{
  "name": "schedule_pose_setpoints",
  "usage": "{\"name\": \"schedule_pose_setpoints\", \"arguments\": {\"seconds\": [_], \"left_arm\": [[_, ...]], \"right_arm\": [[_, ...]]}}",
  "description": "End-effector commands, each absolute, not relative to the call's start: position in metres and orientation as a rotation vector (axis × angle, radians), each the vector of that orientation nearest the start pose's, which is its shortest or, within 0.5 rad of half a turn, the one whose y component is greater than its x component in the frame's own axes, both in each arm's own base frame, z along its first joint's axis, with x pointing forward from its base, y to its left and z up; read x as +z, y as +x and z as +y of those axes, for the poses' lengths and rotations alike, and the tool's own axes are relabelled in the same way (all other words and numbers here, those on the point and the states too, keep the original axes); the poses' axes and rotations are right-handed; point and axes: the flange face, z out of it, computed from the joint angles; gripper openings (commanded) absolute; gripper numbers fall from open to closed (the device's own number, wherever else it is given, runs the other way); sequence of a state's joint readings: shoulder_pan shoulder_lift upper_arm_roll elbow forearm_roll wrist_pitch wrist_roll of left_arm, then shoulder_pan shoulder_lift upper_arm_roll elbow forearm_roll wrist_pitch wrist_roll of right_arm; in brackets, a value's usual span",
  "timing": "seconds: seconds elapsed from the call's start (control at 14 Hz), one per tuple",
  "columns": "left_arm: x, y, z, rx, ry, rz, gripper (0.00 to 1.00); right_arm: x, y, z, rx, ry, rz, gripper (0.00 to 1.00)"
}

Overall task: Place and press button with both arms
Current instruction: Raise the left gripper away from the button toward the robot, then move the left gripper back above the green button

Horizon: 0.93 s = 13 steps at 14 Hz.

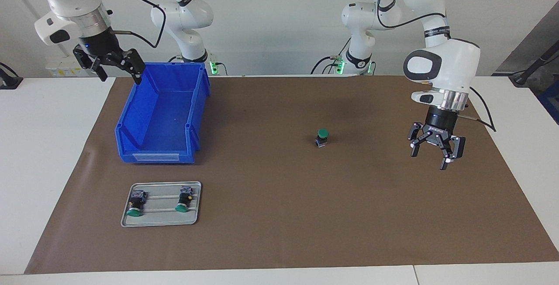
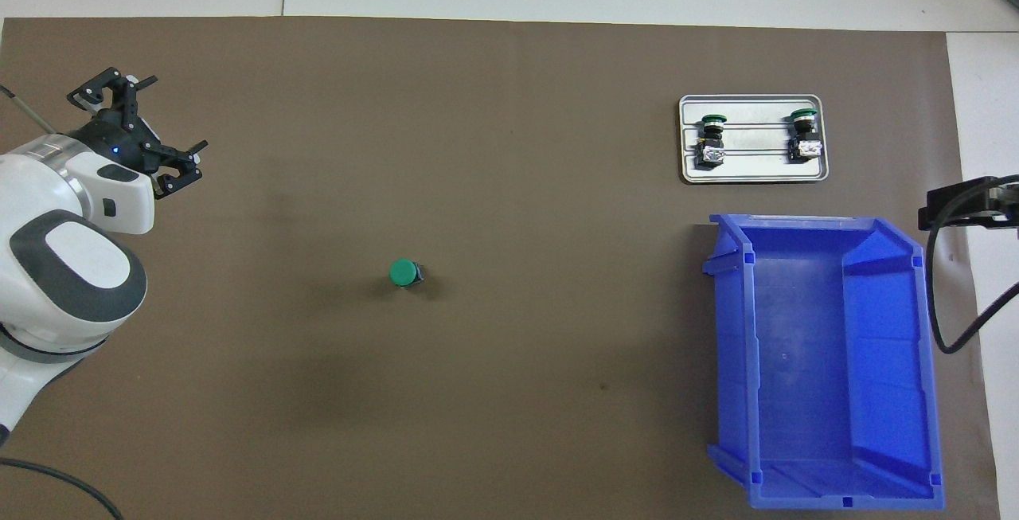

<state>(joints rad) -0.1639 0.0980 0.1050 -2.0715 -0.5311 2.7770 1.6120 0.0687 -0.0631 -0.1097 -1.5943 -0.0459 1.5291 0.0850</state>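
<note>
On mat point(image 1: 279, 215): button point(image 1: 322, 138) upright, green cap up.

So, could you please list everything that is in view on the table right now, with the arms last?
button: one, green cap, upright alone mid-mat.
buttons on the tray: two, green caps, lying down.
tray: one, grey metal, toward the right arm's end, farther from the robots than the bin.
bin: one, blue, nothing in it.
mat: one, brown, covering the white table.
left gripper: black, open, over bare mat at the left arm's end.
right gripper: black, open, above the bin's corner, waiting.
</note>
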Motion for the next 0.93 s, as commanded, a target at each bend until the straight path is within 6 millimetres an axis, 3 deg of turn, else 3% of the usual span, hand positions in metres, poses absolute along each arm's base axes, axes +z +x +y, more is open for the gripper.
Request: {"name": "schedule_pose_setpoints", "arguments": {"seconds": [0.0,0.36,0.57,0.72,0.86], "left_arm": [[0.461,0.617,-0.026,-0.835,-2.385,1.64,1.0],[0.468,0.611,-0.06,-0.505,-2.761,1.354,1.0],[0.471,0.6,-0.073,-0.284,-2.862,1.221,1.0],[0.47,0.591,-0.088,-0.198,-2.885,1.235,1.0],[0.481,0.591,-0.102,-0.162,-2.862,1.27,0.92]], "right_arm": [[0.647,0.527,-0.03,0.003,-3.168,0.175,1.0],[0.648,0.526,-0.03,0.0,-3.168,0.175,1.0],[0.648,0.526,-0.03,0.0,-3.168,0.175,1.0],[0.648,0.526,-0.03,0.0,-3.168,0.175,1.0],[0.648,0.526,-0.03,0.0,-3.168,0.175,1.0]]}}
